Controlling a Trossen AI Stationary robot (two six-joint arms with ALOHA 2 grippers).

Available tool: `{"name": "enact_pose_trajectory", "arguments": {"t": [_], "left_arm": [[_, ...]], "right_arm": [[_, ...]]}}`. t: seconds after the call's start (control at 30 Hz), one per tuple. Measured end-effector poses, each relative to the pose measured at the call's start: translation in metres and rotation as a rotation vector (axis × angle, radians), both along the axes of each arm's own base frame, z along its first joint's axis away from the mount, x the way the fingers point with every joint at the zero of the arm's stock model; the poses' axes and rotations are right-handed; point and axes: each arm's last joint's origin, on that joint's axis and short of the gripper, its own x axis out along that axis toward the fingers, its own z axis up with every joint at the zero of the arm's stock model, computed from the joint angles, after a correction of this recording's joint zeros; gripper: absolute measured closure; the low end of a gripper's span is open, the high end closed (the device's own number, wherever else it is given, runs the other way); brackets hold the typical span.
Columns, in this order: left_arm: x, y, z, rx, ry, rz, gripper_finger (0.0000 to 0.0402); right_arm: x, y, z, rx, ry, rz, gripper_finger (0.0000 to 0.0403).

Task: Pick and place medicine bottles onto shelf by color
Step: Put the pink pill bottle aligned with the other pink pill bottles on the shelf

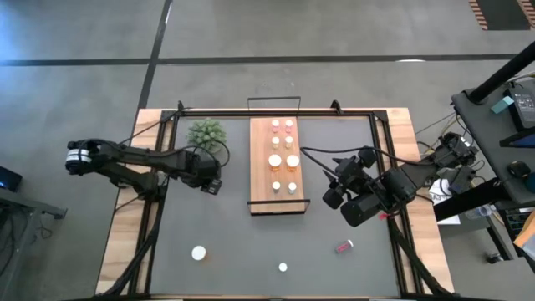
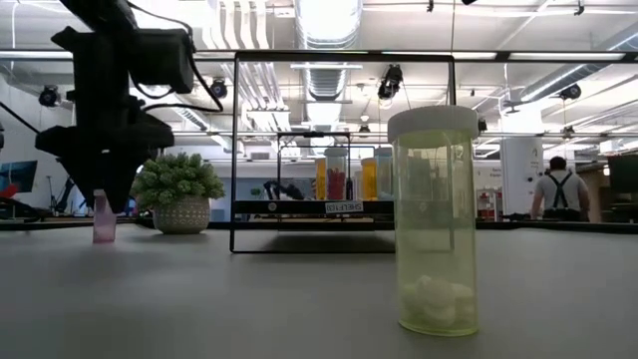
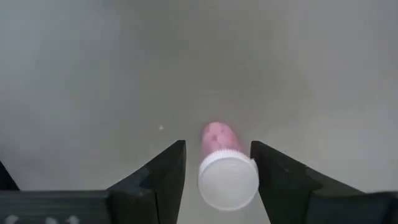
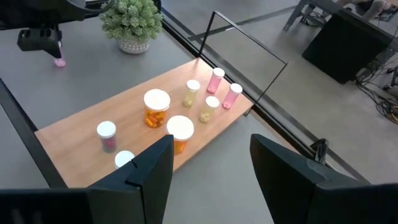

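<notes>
**Left gripper straddles a small pink bottle near the plant**

The left gripper (image 3: 217,171) has its fingers spread on either side of a pink bottle (image 3: 222,163), not pressing it. The bottle stands upright on the dark table (image 1: 242,242), white cap up, its base hidden from the wrist camera. The right gripper (image 4: 208,165) hangs released beside the shelf (image 1: 260,188), where eight bottles stand. Three bottles remain on the table; the red one (image 1: 344,247) lies on its side.
</notes>
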Motion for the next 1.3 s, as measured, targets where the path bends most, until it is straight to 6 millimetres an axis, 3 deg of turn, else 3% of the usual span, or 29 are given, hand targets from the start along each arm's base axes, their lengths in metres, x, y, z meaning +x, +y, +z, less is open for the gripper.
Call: {"name": "enact_pose_trajectory", "arguments": {"t": [0.17, 0.43, 0.63, 0.77, 0.93, 1.3], "left_arm": [[-0.002, 0.001, 0.001, 0.031, 0.007, -0.042, 0.0248], [-0.002, 0.001, 0.001, 0.034, 0.004, -0.056, 0.0316], [0.003, 0.001, 0.011, 0.041, -0.037, -0.068, 0.0304], [0.014, 0.002, 0.029, 0.075, -0.093, -0.140, 0.0290], [0.031, 0.009, 0.054, 0.182, -0.130, -0.235, 0.0300], [0.082, 0.052, 0.085, 0.260, -0.111, -0.428, 0.0307]], "right_arm": [[0.001, 0.001, 0.000, 0.009, -0.016, 0.000, 0.0199], [0.001, 0.001, 0.000, 0.009, -0.016, 0.000, 0.0199], [0.001, 0.001, 0.001, 0.010, -0.016, 0.000, 0.0199], [0.001, 0.001, 0.001, 0.010, -0.016, 0.000, 0.0199], [0.001, 0.001, 0.001, 0.010, -0.017, 0.000, 0.0199], [0.001, 0.001, 0.001, 0.010, -0.017, 0.001, 0.0199]]}}
